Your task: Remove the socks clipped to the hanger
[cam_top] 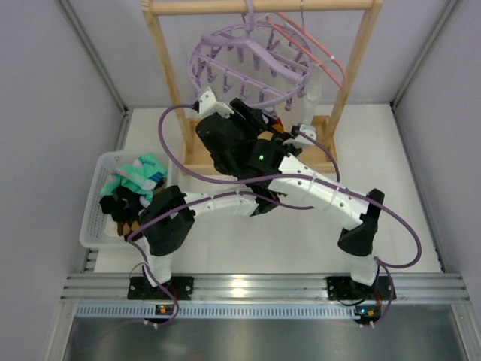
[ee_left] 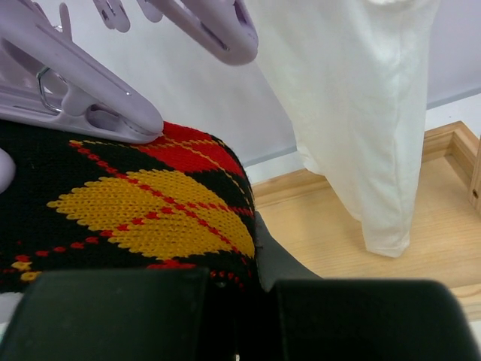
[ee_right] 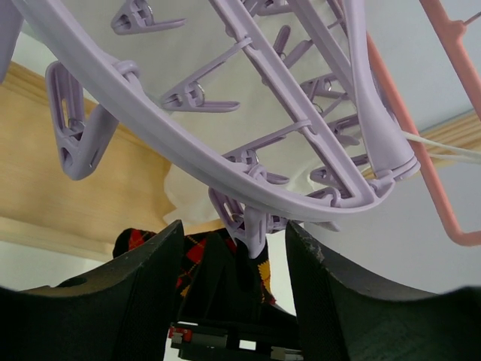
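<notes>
Left gripper [ee_left: 240, 301], black fingers at the bottom of its wrist view: closed tight low on the black knitted sock with yellow and red argyle diamonds [ee_left: 150, 203]. The sock hangs from a lavender plastic clip [ee_left: 90, 98] on the round lavender ring hanger [ee_right: 188, 143], beside the white translucent cloth bag [ee_left: 353, 113].

Right gripper [ee_right: 234, 237]: jaws part open, straddling the clip that bites the sock, holding nothing.

My read: the sock is light, soft and stretchy. A bare pull would stretch the knit and swing the hanger. I'd pinch the clip open and draw the sock down by the fabric close under it.
</notes>
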`<act>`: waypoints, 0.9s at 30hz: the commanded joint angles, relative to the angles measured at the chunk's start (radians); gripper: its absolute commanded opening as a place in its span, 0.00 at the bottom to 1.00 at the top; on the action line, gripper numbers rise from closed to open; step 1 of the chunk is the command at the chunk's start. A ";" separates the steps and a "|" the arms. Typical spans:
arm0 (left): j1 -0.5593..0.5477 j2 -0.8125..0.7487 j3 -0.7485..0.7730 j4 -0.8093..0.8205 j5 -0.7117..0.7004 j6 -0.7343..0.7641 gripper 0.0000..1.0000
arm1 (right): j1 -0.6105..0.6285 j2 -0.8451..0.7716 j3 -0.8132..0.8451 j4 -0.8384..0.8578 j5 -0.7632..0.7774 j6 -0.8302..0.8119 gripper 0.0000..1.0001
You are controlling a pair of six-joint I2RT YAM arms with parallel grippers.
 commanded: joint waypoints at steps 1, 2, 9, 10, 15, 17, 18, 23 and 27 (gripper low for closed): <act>-0.007 0.004 0.026 0.057 0.010 -0.032 0.00 | -0.006 -0.001 -0.036 0.066 0.032 0.027 0.55; -0.007 0.003 0.023 0.057 0.012 -0.041 0.00 | -0.009 -0.012 -0.053 0.093 0.033 0.027 0.56; -0.007 0.004 0.011 0.057 0.025 -0.061 0.00 | -0.039 -0.030 -0.169 0.260 0.065 -0.048 0.58; -0.007 0.004 0.004 0.057 0.027 -0.066 0.00 | -0.042 -0.032 -0.183 0.279 0.067 -0.063 0.58; -0.007 0.001 0.001 0.057 0.038 -0.075 0.00 | -0.049 -0.046 -0.254 0.477 0.099 -0.210 0.58; -0.007 -0.003 -0.005 0.057 0.042 -0.080 0.00 | -0.055 -0.047 -0.274 0.543 0.105 -0.262 0.57; -0.009 -0.008 -0.006 0.057 0.048 -0.084 0.00 | -0.062 -0.047 -0.278 0.557 0.107 -0.273 0.57; -0.009 -0.006 -0.012 0.057 0.059 -0.095 0.00 | -0.067 -0.067 -0.324 0.629 0.113 -0.318 0.52; -0.007 -0.002 -0.016 0.055 0.064 -0.098 0.00 | -0.062 -0.082 -0.343 0.629 0.114 -0.333 0.52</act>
